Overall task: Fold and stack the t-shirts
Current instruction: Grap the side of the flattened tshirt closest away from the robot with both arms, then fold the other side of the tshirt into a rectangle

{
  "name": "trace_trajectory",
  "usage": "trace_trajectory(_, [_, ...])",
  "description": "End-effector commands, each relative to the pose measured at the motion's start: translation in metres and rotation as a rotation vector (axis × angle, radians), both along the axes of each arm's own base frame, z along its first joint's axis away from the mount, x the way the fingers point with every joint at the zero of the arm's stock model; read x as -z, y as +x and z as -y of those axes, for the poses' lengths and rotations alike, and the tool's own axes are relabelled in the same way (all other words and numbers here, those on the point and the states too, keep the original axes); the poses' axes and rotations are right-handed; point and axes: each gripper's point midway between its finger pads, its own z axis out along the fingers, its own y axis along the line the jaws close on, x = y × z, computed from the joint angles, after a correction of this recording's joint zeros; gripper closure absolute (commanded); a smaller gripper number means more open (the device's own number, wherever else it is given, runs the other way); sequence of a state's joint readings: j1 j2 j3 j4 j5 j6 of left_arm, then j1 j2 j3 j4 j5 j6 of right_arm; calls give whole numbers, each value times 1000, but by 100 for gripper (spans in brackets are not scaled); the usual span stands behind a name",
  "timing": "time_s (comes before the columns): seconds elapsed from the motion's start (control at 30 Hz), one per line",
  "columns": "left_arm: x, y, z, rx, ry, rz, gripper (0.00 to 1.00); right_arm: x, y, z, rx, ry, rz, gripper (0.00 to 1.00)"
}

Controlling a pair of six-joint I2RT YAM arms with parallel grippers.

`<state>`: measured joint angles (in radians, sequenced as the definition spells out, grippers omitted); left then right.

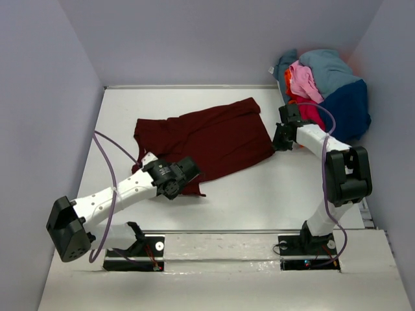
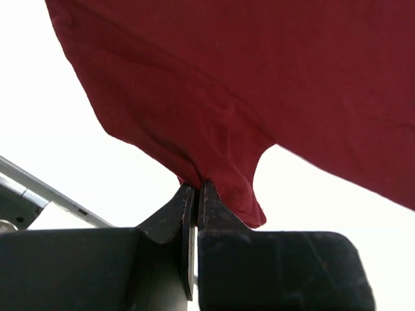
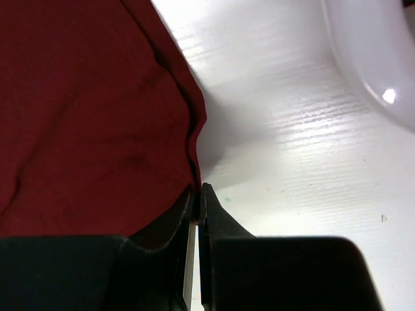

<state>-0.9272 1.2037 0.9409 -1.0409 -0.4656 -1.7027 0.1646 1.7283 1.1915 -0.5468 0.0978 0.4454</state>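
Maroon shirt [image 1: 214,139] lies spread on the table [image 1: 272,194], left gripper [image 2: 196,188] clamped tight on its near-left corner, right gripper [image 3: 198,191] pinched closed on its right edge, other shirts [image 1: 324,91] piled far right.

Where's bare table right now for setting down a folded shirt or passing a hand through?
Biggest free patch: bare table between the near edge of the maroon shirt and the right arm. Narrower strip between shirt and back wall. Crowded: far-right corner, where the shirt pile sits beside the right gripper; near-left, the left gripper and left arm cover the shirt's corner.
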Motion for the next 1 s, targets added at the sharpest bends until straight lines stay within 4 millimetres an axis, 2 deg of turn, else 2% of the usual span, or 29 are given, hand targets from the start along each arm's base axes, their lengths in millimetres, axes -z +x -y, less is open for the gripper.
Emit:
trace_trajectory(0.0, [-30, 16, -29, -54, 82, 133, 94, -41, 27, 0, 19, 9, 121, 93])
trace_trajectory(0.07, [-35, 19, -33, -75, 74, 161, 94, -45, 33, 0, 24, 9, 137, 93])
trace_trajectory(0.23, [-52, 43, -56, -149, 138, 234, 94, -59, 56, -9, 14, 43, 189, 93])
trace_trajectory(0.33, [-66, 66, -73, -187, 202, 263, 94, -64, 67, -15, 6, 66, 209, 93])
trace_trajectory(0.37, [-72, 70, -70, -193, 189, 284, 94, -61, 67, -15, 6, 65, 205, 93])
trace_trajectory(0.47, [-95, 101, -72, -127, 224, 356, 94, -67, 80, -19, 0, 80, 230, 93])
trace_trajectory(0.6, [-112, 123, -71, -80, 275, 406, 94, -72, 91, -22, 3, 90, 254, 93])
trace_trajectory(0.77, [-127, 155, -76, 10, 338, 445, 94, -63, 102, -24, 10, 98, 252, 93])
trace_trajectory(0.8, [-130, 164, -71, 22, 315, 472, 94, -63, 103, -25, 8, 101, 251, 93])
trace_trajectory(0.83, [-131, 169, -71, 86, 355, 465, 94, -65, 107, -25, 11, 103, 256, 93])
trace_trajectory(0.97, [-134, 189, -75, 132, 381, 479, 94, -59, 115, -25, 14, 95, 252, 93])
